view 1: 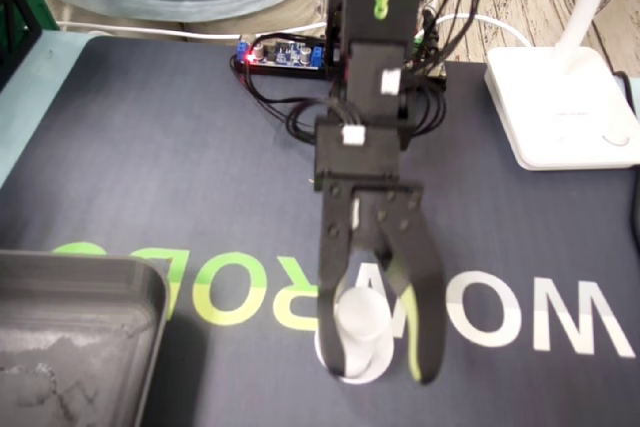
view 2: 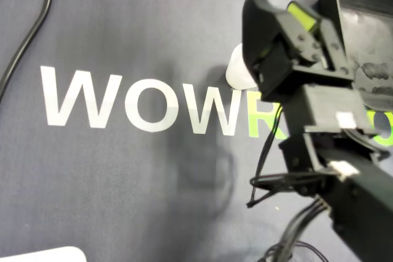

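A small white cylindrical cup (view 1: 362, 315) stands on the dark mat (view 1: 180, 167), over the printed letters. My black gripper (view 1: 380, 371) reaches down from the arm and has a finger on each side of the cup. The left finger (view 1: 332, 337) overlaps the cup's edge. The right finger (view 1: 422, 342), which has a green strip, shows a thin gap beside the cup. The jaws are apart and the cup still rests on the mat. In the overhead view only a sliver of the white cup (view 2: 236, 73) shows. The arm's head (view 2: 276, 47) hides the rest.
A grey tray (view 1: 80, 337) sits at the lower left of the fixed view and shows again in the overhead view, grey tray (view 2: 368, 59). A white lamp base (view 1: 560, 107) stands at the right. A circuit board (view 1: 285, 53) and cables (view 1: 300, 117) lie by the arm's base.
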